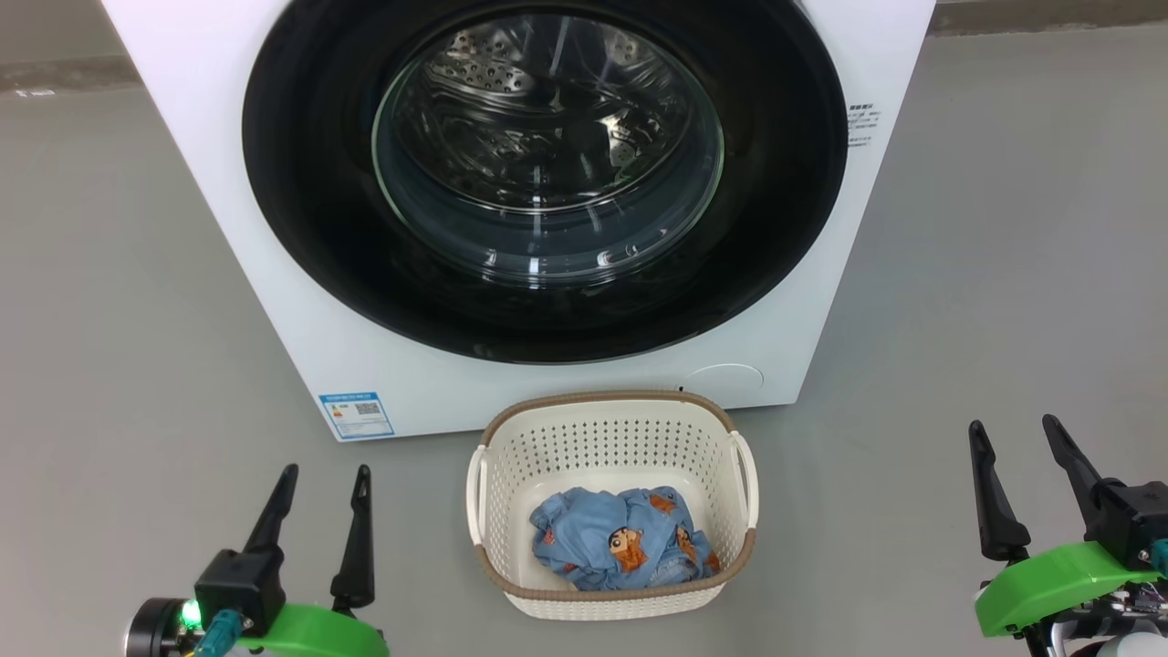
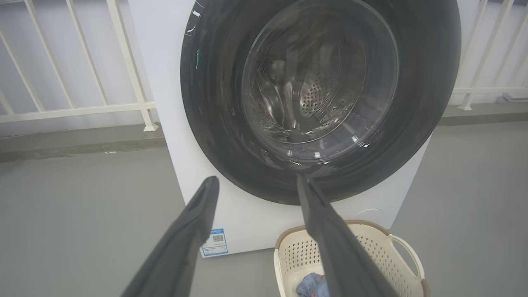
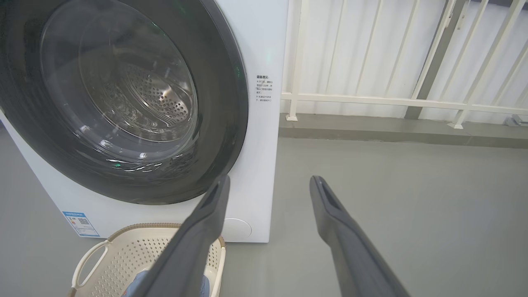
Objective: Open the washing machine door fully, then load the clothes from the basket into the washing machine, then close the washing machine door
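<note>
My left gripper (image 1: 327,473) and right gripper (image 1: 1013,427) both spread, empty. Clothes (image 1: 620,538) in basket (image 1: 566,447) between them; washing machine door (image 1: 310,228) shut ahead, beyond basket.

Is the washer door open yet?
No, the washing machine door lies shut, flush against the front of the washing machine.
</note>
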Available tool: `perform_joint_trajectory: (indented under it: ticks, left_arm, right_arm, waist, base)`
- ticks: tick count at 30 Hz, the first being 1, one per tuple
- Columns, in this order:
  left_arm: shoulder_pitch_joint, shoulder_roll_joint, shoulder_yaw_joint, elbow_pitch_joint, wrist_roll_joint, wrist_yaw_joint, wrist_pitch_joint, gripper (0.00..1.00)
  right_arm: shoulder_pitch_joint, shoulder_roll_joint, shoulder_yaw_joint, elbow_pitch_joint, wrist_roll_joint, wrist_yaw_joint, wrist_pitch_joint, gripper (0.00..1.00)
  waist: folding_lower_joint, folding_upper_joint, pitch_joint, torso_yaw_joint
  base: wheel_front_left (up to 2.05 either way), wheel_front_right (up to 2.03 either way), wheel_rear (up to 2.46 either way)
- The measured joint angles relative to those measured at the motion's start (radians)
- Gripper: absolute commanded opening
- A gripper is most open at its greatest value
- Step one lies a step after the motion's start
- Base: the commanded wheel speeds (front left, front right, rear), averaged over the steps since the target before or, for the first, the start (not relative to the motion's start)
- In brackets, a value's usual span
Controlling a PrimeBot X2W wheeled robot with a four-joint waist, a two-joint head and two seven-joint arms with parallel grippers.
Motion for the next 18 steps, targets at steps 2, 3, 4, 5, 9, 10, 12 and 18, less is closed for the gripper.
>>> perform_joint_trajectory:
  ticks: [2, 3, 4, 5, 9, 10, 12, 18]
  left_arm:
    - [0.000, -0.001, 0.001, 0.000, 0.002, 0.000, 0.000, 1.00]
    - [0.000, -0.001, 0.002, 0.000, 0.002, 0.000, 0.000, 1.00]
    - [0.000, -0.001, 0.002, 0.000, 0.002, -0.001, 0.000, 1.00]
    - [0.000, -0.001, 0.002, 0.000, 0.002, -0.001, 0.000, 1.00]
    - [0.000, -0.001, 0.002, 0.001, 0.012, -0.001, 0.000, 1.00]
    - [0.000, -0.001, 0.002, 0.001, 0.012, -0.001, 0.000, 1.00]
    - [0.000, -0.001, 0.002, 0.001, 0.012, -0.001, 0.000, 1.00]
    - [0.000, -0.001, 0.004, 0.001, 0.019, -0.001, 0.000, 1.00]
  right_arm:
    - [0.000, 0.000, 0.000, 0.000, 0.000, 0.000, 0.000, 1.00]
    - [0.000, 0.000, 0.001, 0.000, 0.000, 0.000, 0.000, 1.00]
    - [0.000, -0.001, 0.001, 0.000, 0.000, 0.000, 0.000, 1.00]
    - [0.000, -0.001, 0.002, 0.000, 0.000, 0.000, 0.000, 1.00]
    - [0.000, -0.001, 0.002, 0.000, 0.000, 0.000, 0.000, 1.00]
    - [0.000, -0.001, 0.002, 0.000, 0.000, 0.000, 0.000, 1.00]
    - [0.000, -0.001, 0.001, -0.001, 0.000, 0.000, 0.000, 1.00]
    - [0.000, 0.000, 0.000, -0.004, 0.000, 0.000, 0.000, 1.00]
  waist:
    - [0.0000, 0.0000, -0.002, 0.000]
    - [0.0000, 0.0000, -0.003, -0.001]
    - [0.0000, 0.0000, -0.003, -0.001]
    - [0.0000, 0.0000, -0.004, -0.002]
    - [0.0000, 0.0000, -0.005, -0.003]
    - [-0.0001, 0.0000, -0.006, -0.004]
    - [0.0000, 0.0000, -0.006, -0.005]
    - [0.0000, 0.0000, -0.002, -0.006]
  base:
    - [0.00, 0.00, 0.00]
    - [0.00, 0.00, 0.00]
    - [0.05, 0.05, -0.10]
    - [0.13, 0.13, -0.26]
    - [0.32, 0.32, -0.65]
    - [0.52, 0.52, -1.04]
    - [0.60, 0.60, -1.20]
    - [0.87, 0.87, -1.75]
